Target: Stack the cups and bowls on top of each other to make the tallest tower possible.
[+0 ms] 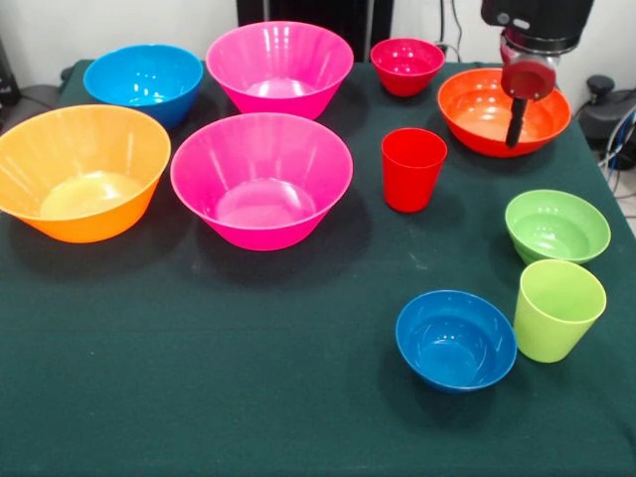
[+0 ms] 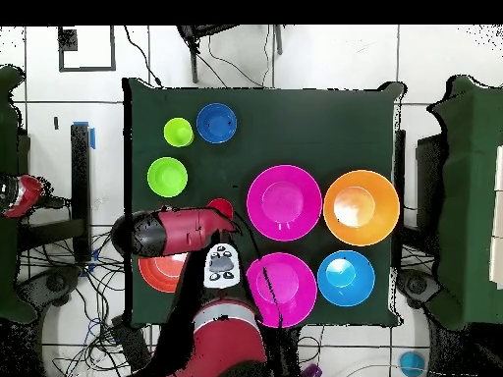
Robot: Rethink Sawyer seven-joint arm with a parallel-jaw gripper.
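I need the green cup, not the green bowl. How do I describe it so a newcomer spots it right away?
In the front view, start from the dark green table and go to its near right corner. Three small pieces cluster there: a small blue bowl, a small green bowl and the lime-green cup. The cup is the tall, narrow, straight-sided one, just in front of the green bowl.

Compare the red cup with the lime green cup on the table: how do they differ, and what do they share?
Colour: the red cup is red, the lime green cup is lime green. Place: in the front view the red cup stands mid-table beside a big pink bowl; the lime green cup stands nearer the camera, beside the small blue bowl. Both stand upright, open end up, empty and unstacked.
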